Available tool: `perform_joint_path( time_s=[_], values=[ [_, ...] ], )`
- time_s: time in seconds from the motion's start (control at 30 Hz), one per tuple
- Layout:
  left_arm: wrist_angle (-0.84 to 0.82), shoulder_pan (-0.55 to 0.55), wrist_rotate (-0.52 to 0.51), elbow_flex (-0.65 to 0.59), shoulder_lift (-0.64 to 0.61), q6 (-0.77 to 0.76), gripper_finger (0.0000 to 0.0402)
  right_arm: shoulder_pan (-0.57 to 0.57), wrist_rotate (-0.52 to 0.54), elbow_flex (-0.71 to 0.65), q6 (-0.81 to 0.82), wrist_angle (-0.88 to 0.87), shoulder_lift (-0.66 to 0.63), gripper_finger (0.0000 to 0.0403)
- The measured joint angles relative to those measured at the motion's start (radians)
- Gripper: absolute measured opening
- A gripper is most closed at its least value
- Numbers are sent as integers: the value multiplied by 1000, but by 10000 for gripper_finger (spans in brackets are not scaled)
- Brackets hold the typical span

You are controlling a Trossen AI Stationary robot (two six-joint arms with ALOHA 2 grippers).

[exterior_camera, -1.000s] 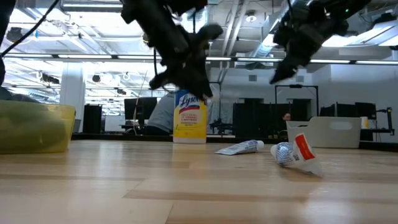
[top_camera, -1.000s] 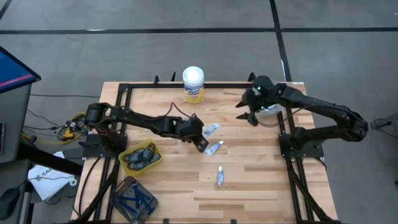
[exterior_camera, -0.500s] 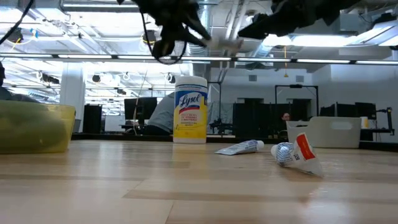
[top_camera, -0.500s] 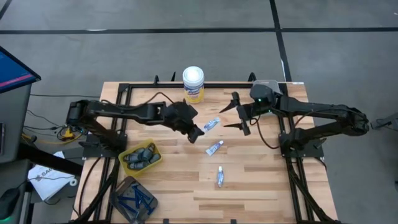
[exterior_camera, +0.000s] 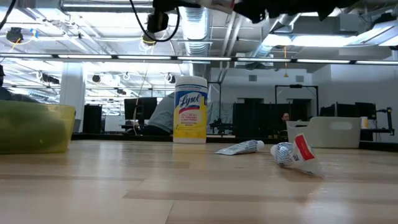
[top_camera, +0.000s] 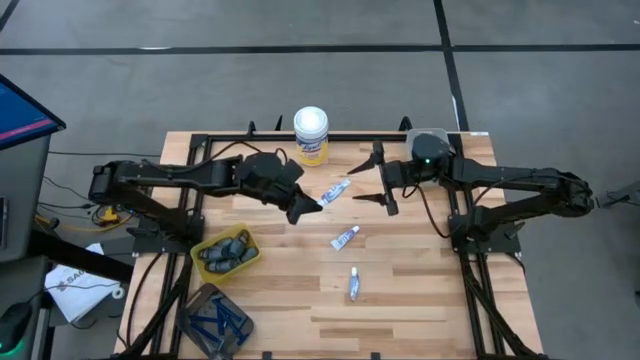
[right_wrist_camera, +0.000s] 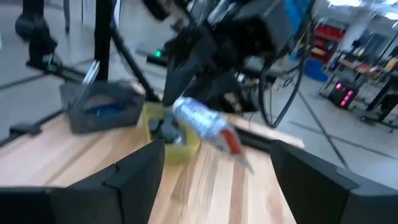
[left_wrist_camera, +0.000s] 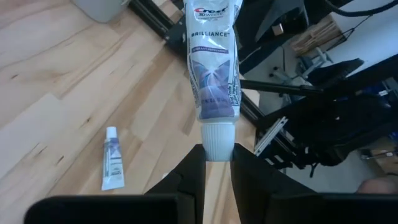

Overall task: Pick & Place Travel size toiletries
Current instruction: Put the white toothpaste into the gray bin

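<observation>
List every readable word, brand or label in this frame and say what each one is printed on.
"Crest 3D WHITE" and "BRILLIANCE": on the small white toothpaste tube held by its cap in the left claw.
"Lysol": on the yellow label of the tall white canister.
Print on the two white tubes lying on the wooden table: too small to read.

glossy plastic tube (left_wrist_camera: 213,68), matt wood table (top_camera: 400,290)
</observation>
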Motion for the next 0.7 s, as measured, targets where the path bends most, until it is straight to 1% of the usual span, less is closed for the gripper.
perform_joint_path(
  time_s=[0.27,0.53,0.7],
  values=[
    [4,-14,0,0,-11,-1,51,0,0,0,75,104,0,285],
    [5,-20,8,0,-11,-1,51,0,0,2,140,155,0,285],
    [5,-20,15,0,-11,-1,51,0,0,44,140,152,0,285]
  ],
)
